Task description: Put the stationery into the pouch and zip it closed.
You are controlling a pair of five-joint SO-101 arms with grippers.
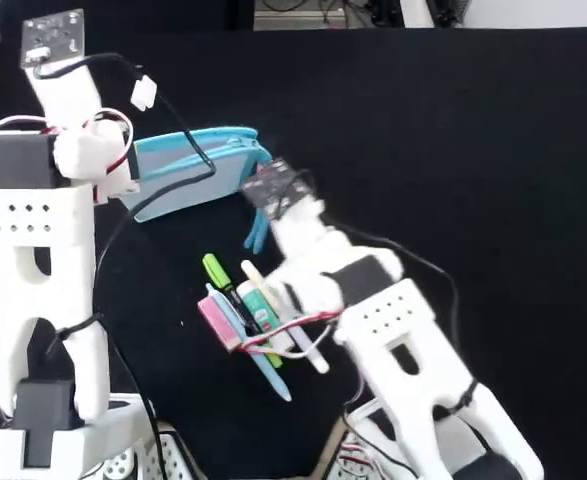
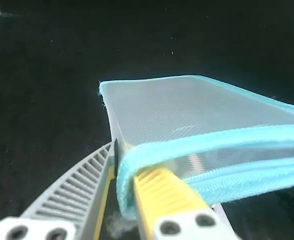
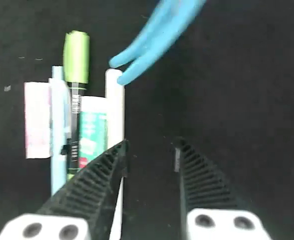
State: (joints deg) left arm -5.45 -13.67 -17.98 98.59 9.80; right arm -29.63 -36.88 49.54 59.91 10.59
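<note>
The light blue mesh pouch point(image 1: 188, 170) lies at the back left of the black table. My left gripper point(image 2: 117, 160) is shut on its edge, with the yellow finger point(image 2: 162, 195) inside the opening and the grey one outside. Two blue straps point(image 1: 258, 232) trail from the pouch's corner. The stationery lies bundled in the middle: a green marker point(image 3: 76, 55), a white pen point(image 3: 115, 100), a teal-labelled tube point(image 3: 92, 132), a light blue pen point(image 3: 58, 125) and a pink eraser point(image 3: 36, 120). My right gripper point(image 3: 151, 150) stands open beside the bundle, one finger over the white pen, nothing held.
The black cloth table point(image 1: 473, 150) stretches bare to the right and at the back. The left arm's white tower point(image 1: 33, 270) stands at the left edge. The right arm point(image 1: 393, 320) comes in from the front right, over part of the bundle.
</note>
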